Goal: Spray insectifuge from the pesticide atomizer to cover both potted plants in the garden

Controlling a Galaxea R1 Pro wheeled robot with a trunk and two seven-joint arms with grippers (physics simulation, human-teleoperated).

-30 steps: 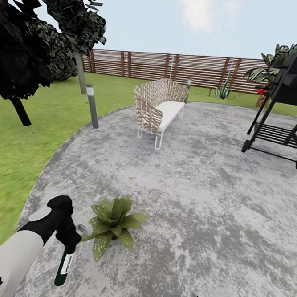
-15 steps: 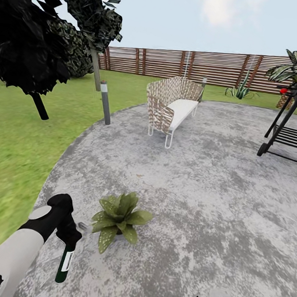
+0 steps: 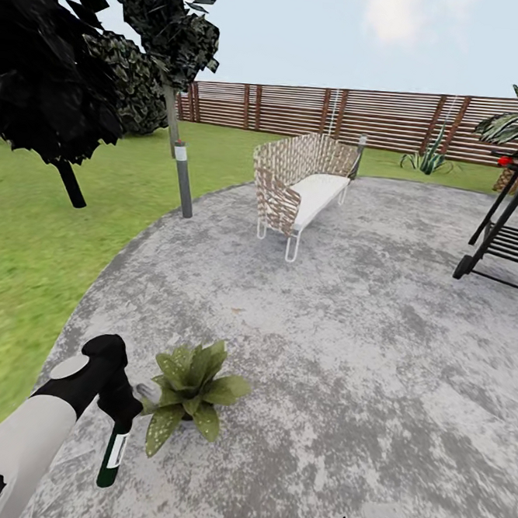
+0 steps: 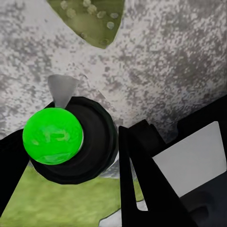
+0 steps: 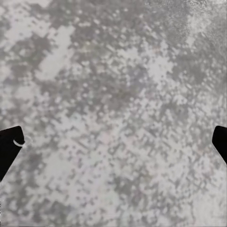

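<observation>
left gripper (image 3: 120, 413) clamped on the pesticide atomizer (image 3: 112, 456), bottle hanging below the fingers over the grey paving (image 3: 344, 359), spray head up between them. just beside it, close on the right, a potted plant (image 3: 188, 392) on the paving. from the left wrist, atomizer (image 4: 71, 139) against a dark finger (image 4: 142, 179). right gripper (image 5: 113, 142) spread wide, nothing between the tips.

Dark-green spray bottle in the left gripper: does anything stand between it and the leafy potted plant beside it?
Nothing visible does. The left gripper holds the slim dark-green pesticide atomizer upright, and only bare grey mottled paving separates it from the low green-leaved potted plant right beside it.
</observation>
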